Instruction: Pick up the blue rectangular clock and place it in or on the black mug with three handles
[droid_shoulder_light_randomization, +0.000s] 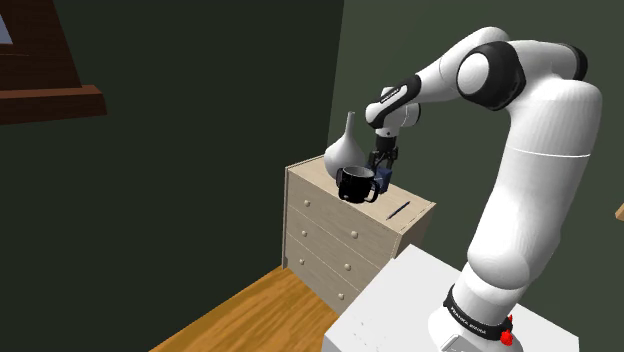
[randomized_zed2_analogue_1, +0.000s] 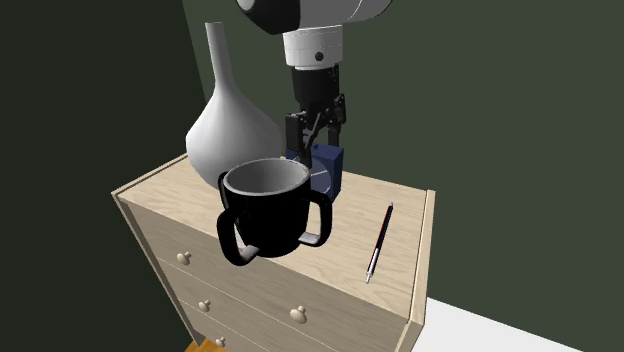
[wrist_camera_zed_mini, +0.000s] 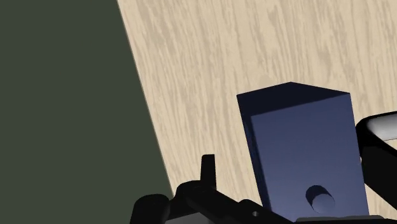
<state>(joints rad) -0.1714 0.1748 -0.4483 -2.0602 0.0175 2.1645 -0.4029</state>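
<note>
The clock (randomized_zed2_analogue_1: 327, 170) is at the dresser (randomized_zed2_analogue_1: 405, 200) top just beside the mug (randomized_zed2_analogue_1: 265, 210), not in it, the jaws down at its top, whether clamped I cannot tell, so lifting and placing seem left to do.

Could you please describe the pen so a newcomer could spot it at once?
Find the pale wooden chest of drawers against the dark green wall. On its top, right of the black mug in the second exterior view, lies the pen: the only thin, flat-lying thing.
</note>
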